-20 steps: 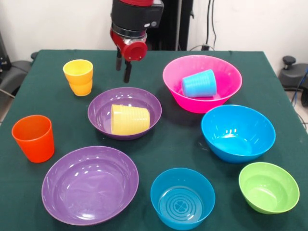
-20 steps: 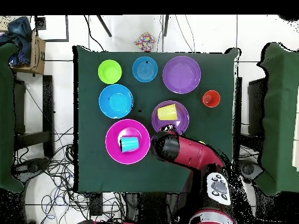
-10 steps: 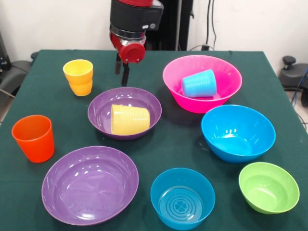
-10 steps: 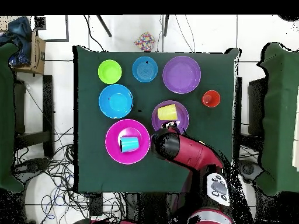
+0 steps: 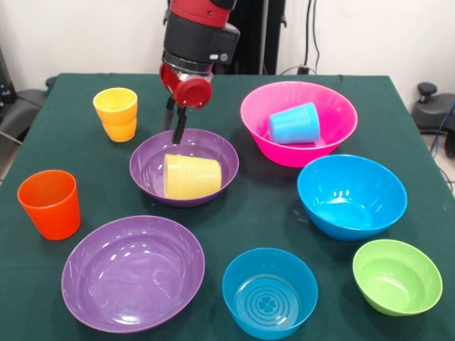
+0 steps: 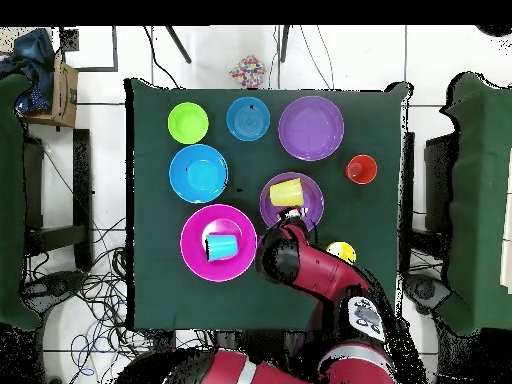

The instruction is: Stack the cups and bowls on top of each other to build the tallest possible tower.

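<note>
My gripper (image 5: pixel 175 125) hangs open and empty just above the far rim of a purple bowl (image 5: pixel 142 168). A pale yellow ribbed cup (image 5: pixel 192 176) lies on its side in that bowl. A light blue cup (image 5: pixel 293 123) lies on its side in the pink bowl (image 5: pixel 334 106). One amber-yellow cup stands at the far left. The orange cup (image 5: pixel 50 203) stands upright at the left. The second purple bowl (image 5: pixel 133 272), small blue bowl (image 5: pixel 269 291), green bowl (image 5: pixel 397 275) and big blue bowl (image 5: pixel 351 196) sit empty. In the overhead view the arm (image 6: pixel 300 265) hides the gripper.
The dark green table (image 5: pixel 256 213) carries everything. Its edges run close to the near bowls. In the overhead view, cables lie on the floor (image 6: pixel 90 290) around the table, and a box (image 6: pixel 45 75) stands at the top left.
The gripper has come down and moved toward the purple bowl that holds the yellow cup, from behind it to over its far rim. No cup or bowl has moved.
</note>
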